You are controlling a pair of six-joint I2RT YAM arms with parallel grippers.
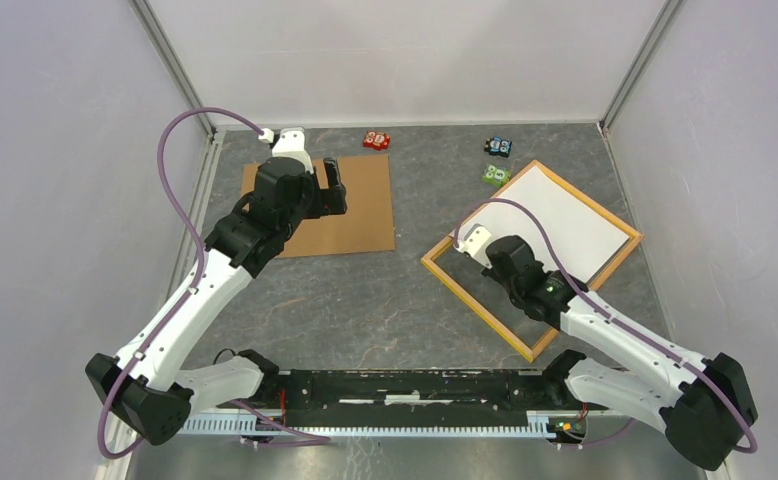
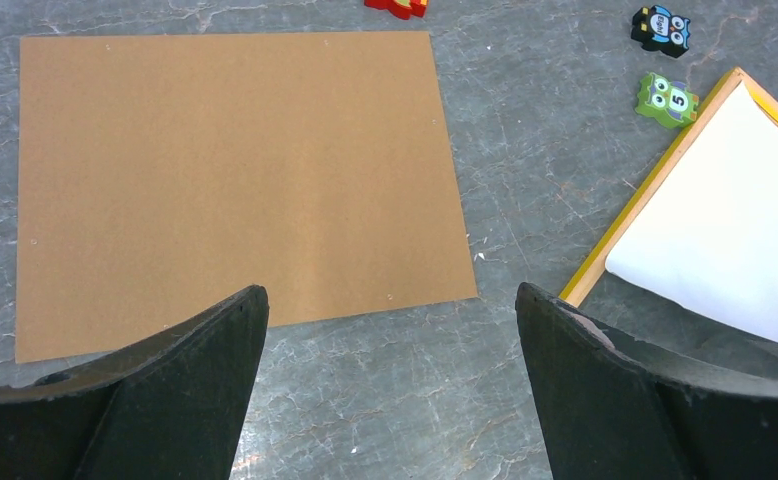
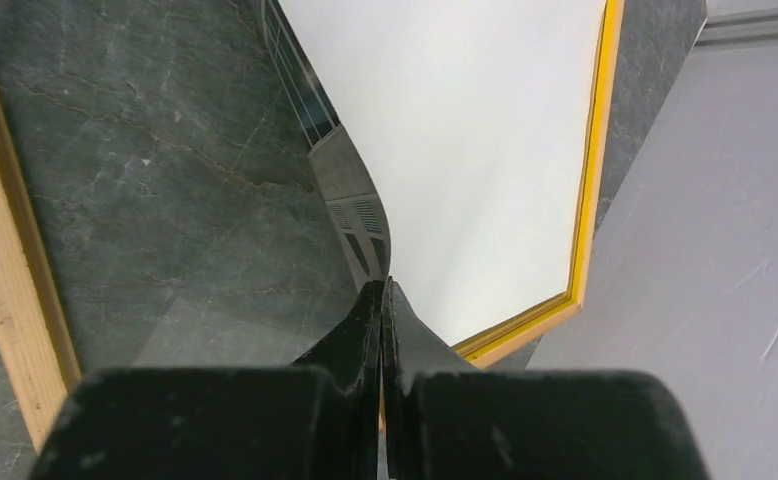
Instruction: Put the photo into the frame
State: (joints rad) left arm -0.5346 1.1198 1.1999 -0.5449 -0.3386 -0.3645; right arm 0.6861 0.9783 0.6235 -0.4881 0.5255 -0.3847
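Note:
The photo shows its plain white back and lies over the far part of the yellow-orange frame at the right of the table. My right gripper is shut on the photo's near edge, which curls up off the table. In the right wrist view the closed gripper pinches the sheet, whose printed building side shows underneath, inside the frame's rail. My left gripper is open and empty above the brown backing board; in its own view bare table shows between its fingers.
The brown backing board lies flat at the back left. Small toy blocks sit along the back: red, black-blue and green by the frame's far corner. Grey walls enclose the table.

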